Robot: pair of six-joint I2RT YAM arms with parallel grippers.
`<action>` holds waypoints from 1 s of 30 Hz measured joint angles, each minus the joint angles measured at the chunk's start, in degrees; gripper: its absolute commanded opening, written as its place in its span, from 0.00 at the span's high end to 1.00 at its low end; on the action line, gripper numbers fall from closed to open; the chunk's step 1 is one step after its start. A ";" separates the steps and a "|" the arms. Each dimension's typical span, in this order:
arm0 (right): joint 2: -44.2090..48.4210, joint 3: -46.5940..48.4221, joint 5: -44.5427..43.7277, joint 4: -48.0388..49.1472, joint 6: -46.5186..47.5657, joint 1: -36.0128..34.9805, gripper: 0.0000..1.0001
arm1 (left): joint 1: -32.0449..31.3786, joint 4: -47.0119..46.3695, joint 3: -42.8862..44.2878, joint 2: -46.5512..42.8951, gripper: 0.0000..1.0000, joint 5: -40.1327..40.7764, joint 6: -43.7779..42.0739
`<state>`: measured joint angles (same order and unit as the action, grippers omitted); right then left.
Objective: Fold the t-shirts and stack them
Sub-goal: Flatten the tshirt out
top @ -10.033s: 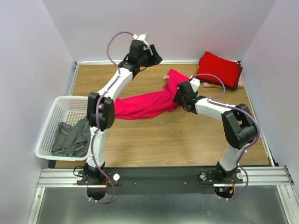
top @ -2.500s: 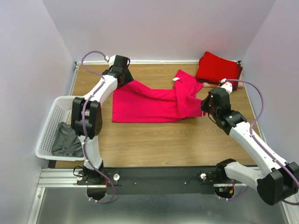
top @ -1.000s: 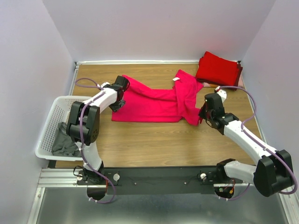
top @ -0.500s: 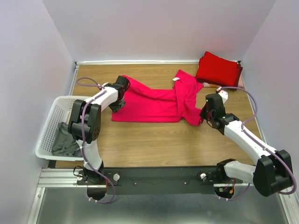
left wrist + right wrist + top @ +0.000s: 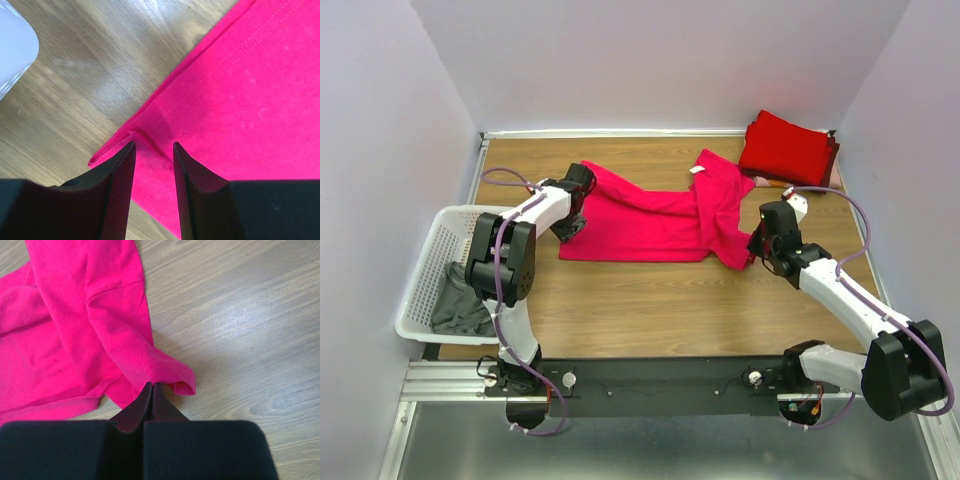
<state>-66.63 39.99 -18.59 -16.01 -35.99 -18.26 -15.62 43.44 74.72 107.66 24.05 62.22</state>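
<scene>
A bright pink-red t-shirt (image 5: 650,220) lies spread across the middle of the wooden table, its small white neck label (image 5: 697,170) at the back. My left gripper (image 5: 570,226) stands open at the shirt's left edge. In the left wrist view the gripper (image 5: 154,147) straddles a doubled hem of the shirt (image 5: 240,100), its fingers apart. My right gripper (image 5: 753,250) is at the shirt's right corner. In the right wrist view the gripper (image 5: 151,386) is shut on the sleeve hem (image 5: 165,371), which rises to the tips. Deeper red folded t-shirts (image 5: 788,148) are stacked at the back right.
A white lattice basket (image 5: 420,262) hangs off the table's left edge with a grey garment (image 5: 470,295) inside. Pale walls close in the left, back and right. Bare wood (image 5: 670,300) lies between the shirt and the arm bases.
Over ten seconds the shirt went from a bunched strip to a flat spread. The left gripper came forward along its left edge and let go. In the last second both arms moved only slightly.
</scene>
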 measured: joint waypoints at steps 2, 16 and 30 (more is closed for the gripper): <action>0.00 0.00 0.00 0.02 0.02 0.00 0.99 | 0.20 0.00 -0.33 0.15 0.60 0.00 0.00; 0.00 -0.63 0.00 0.09 0.00 0.00 0.99 | 0.57 -0.20 -1.51 0.90 0.77 0.48 -0.46; 0.00 -0.63 0.02 0.07 -0.04 0.02 0.99 | 0.55 -0.94 -1.86 -2.05 1.00 0.57 -4.33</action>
<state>-66.63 39.35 -18.57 -15.94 -36.03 -18.24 -15.07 42.50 72.86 105.60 24.62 57.89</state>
